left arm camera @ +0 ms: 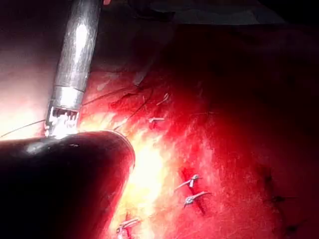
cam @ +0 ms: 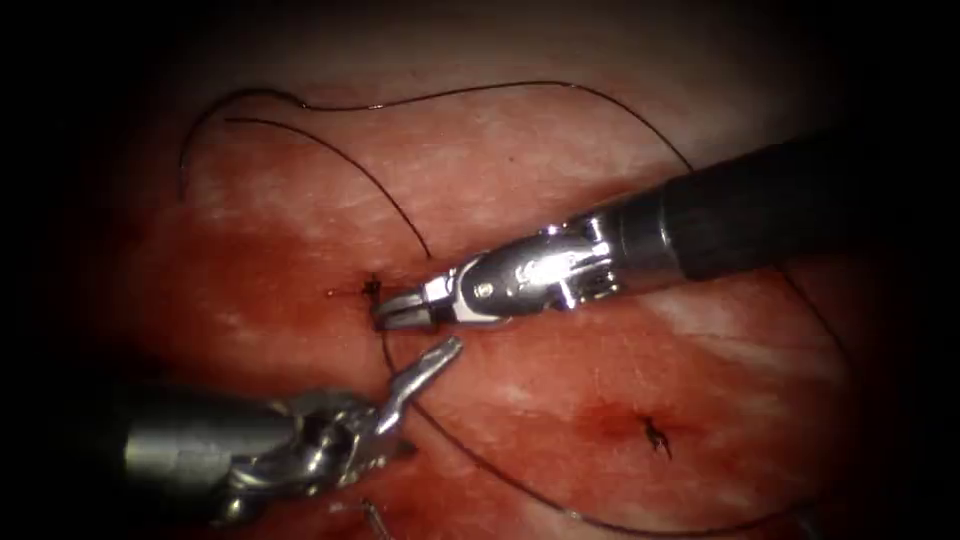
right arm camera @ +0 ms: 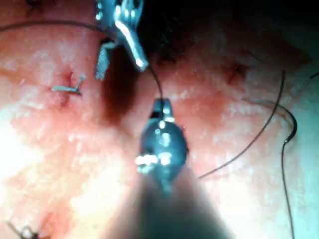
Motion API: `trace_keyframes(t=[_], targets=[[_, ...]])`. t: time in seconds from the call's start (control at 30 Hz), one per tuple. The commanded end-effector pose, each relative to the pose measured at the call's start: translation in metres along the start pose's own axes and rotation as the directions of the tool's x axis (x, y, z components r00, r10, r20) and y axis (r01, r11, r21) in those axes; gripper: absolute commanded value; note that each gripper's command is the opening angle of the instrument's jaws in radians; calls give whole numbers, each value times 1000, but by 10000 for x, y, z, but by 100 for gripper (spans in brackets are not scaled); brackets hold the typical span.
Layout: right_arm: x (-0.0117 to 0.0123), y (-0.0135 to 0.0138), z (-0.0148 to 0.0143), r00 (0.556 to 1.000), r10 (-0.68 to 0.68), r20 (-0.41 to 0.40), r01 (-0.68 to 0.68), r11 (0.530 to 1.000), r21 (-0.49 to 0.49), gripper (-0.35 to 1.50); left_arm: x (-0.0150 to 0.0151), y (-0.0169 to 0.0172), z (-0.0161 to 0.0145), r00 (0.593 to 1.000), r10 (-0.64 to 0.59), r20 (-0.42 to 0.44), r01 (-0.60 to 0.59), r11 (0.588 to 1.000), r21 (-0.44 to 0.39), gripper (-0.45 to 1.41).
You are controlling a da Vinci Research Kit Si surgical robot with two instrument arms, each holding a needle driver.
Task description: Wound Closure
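Note:
The right tool [cam: 392,313] comes in from the right, its jaws shut on the dark thread [cam: 386,345] just right of a knotted stitch [cam: 372,290] on the cut. In the right wrist view these jaws [right arm camera: 160,106] pinch the thread [right arm camera: 155,84], which runs on towards the left tool [right arm camera: 122,52]. The left tool [cam: 428,380] lies below with its jaws open, one jaw reaching up beside the thread and nothing held. A thin curved arc that may be the needle [cam: 205,112] lies on the tissue [cam: 560,170] at the upper left, free of both tools.
The thread loops wide over the tissue, across the top [cam: 520,86] and down along the bottom right [cam: 520,482]. Another tied stitch [cam: 655,435] sits at the lower right in red fluid. Several earlier stitches with cut ends [left arm camera: 192,182] cross the cut.

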Motion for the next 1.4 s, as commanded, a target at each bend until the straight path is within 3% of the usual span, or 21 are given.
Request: trace_keyframes(t=[0.03, 0.17, 0.47, 0.7, 0.97, 1.17, 1.27, 1.37, 1.4], targets=[[-11, 5, 5, 1000, 21, 7, -21, 1000, -4, -35, 4, 4, 4, 1000, -7, 2, 7, 1000, 8, 111], [-23, 16, 7, 999, 45, 25, -44, 999, -13, -35, 11, 4, -6, 1000, -21, -4, 21, 999, 47, 111], [-41, 33, 46, 987, 64, 144, -61, 998, -28, -35, 44, 4, -22, 999, -43, 8, 42, 993, 111, 98], [-42, 31, 52, 986, 63, 152, -58, 998, -33, -35, 55, -3, -26, 992, -123, -4, 122, 978, 168, 98], [-47, 27, 54, 985, 62, 160, -56, 998, -41, -35, 67, -10, -34, 985, -173, -20, 174, 970, 169, 73], [-48, 27, 56, 985, 62, 162, -55, 998, -43, -35, 79, -16, -21, 984, -178, -23, 179, 968, 174, 66], [-47, 25, 56, 985, 61, 161, -55, 998, -42, -35, 80, -18, -11, 983, -183, -12, 182, 967, 177, 46], [-45, 24, 56, 985, 61, 161, -55, 998, -42, -35, 78, -17, -5, 983, -185, -7, 183, 967, 179, -11], [-45, 24, 56, 985, 61, 161, -55, 998, -42, -35, 77, -16, -4, 983, -184, -10, 183, 967, 179, -42]])
